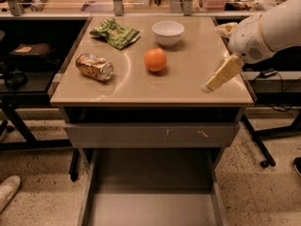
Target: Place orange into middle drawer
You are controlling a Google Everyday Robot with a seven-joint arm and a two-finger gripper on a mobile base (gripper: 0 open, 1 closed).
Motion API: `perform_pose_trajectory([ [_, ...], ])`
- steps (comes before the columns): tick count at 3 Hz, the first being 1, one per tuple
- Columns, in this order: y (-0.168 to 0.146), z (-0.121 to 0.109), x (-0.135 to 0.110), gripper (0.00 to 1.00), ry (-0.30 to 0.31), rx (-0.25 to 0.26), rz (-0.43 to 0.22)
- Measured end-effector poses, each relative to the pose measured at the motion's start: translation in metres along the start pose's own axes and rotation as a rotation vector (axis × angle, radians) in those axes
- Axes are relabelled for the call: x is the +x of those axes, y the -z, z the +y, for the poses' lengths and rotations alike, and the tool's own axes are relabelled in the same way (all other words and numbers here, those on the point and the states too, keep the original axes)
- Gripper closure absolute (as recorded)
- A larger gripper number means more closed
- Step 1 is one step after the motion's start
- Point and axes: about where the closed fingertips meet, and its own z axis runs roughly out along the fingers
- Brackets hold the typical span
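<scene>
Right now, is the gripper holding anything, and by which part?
Nothing. The gripper hangs by the right edge of the table; the orange sits apart, mid-table.

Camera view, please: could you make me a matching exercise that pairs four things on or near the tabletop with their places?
Things:
1. orange
2. white bowl
3. crushed can
4. gripper

Places:
A. above the right front corner of the tabletop
B. far side of the tabletop, just behind the orange
C. near the tabletop's middle
D. lying on its side at the tabletop's left

Pairs: 1-C, 2-B, 3-D, 4-A.
</scene>
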Motion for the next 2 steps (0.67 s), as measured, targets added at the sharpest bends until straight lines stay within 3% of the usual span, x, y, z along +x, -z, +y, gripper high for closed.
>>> perform_pose_trajectory([
  [1,0.000,0.000,0.000,0.00,0.000,0.000,0.000],
  [2,-0.034,-0.014,-0.006,0.00,0.008,0.005,-0.058],
])
